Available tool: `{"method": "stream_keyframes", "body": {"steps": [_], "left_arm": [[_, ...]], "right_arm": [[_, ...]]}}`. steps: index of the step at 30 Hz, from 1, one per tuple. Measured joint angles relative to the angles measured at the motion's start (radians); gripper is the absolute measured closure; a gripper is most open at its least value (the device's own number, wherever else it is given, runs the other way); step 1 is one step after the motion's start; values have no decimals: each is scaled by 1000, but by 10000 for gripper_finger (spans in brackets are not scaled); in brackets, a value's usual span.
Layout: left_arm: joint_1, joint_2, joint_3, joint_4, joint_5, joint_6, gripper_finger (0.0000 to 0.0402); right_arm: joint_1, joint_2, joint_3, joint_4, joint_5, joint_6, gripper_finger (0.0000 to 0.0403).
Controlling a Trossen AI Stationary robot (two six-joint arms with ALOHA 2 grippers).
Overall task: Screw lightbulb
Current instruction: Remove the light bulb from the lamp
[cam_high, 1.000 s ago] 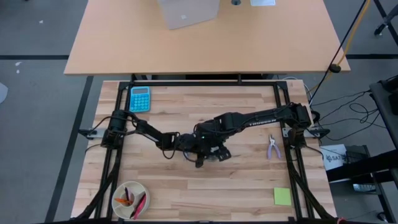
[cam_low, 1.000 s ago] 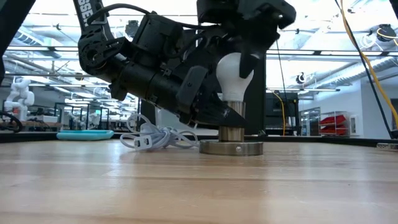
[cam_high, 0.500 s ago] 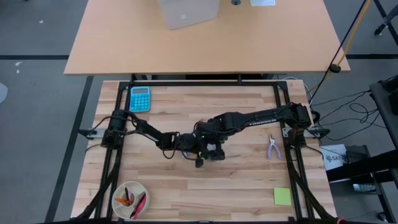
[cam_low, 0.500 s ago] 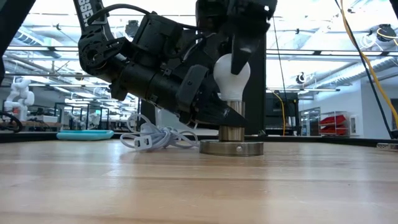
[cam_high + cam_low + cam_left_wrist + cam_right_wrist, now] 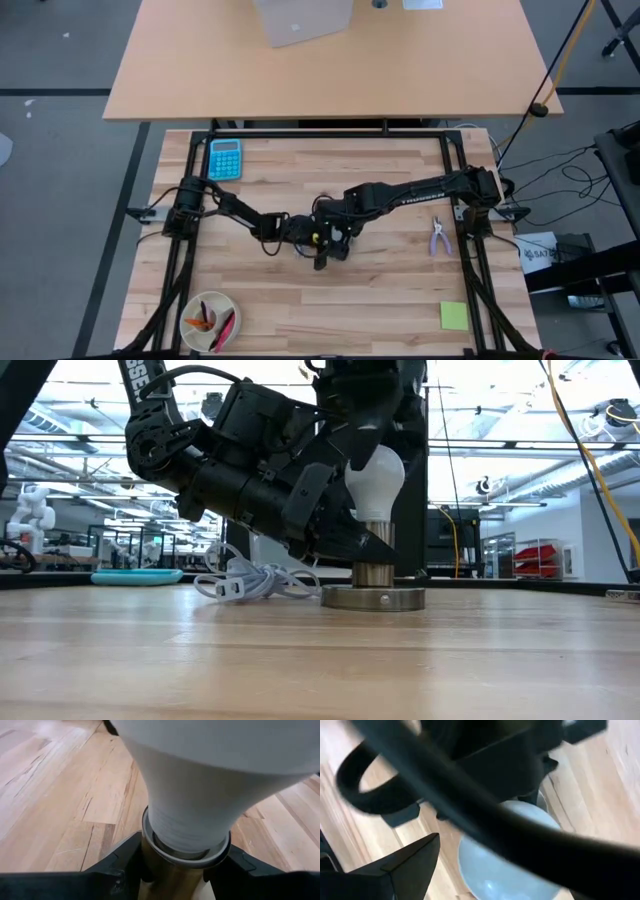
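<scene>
One bulb (image 5: 374, 475) stands upright in one socket (image 5: 373, 596), left claw (image 5: 170, 870) gripping the socket, right claw (image 5: 365, 415) wide above the bulb.

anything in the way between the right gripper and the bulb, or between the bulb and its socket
Nothing visible. The lightbulb already stands upright in the socket, whose neck the left gripper clamps. The right gripper hangs open directly over the globe, with no object between them.
</scene>
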Motion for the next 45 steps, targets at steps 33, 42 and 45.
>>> {"method": "stream_keyframes", "body": {"steps": [33,42,45], "left_arm": [[0,1,-1,15,-8,7,227],[1,1,-2,17,3,9,227],[0,1,-2,22,6,6,227]], "right_arm": [[-11,2,1,-27,29,-282,127],[-20,3,1,-26,13,-678,123],[-19,3,1,-29,20,-841,114]]}}
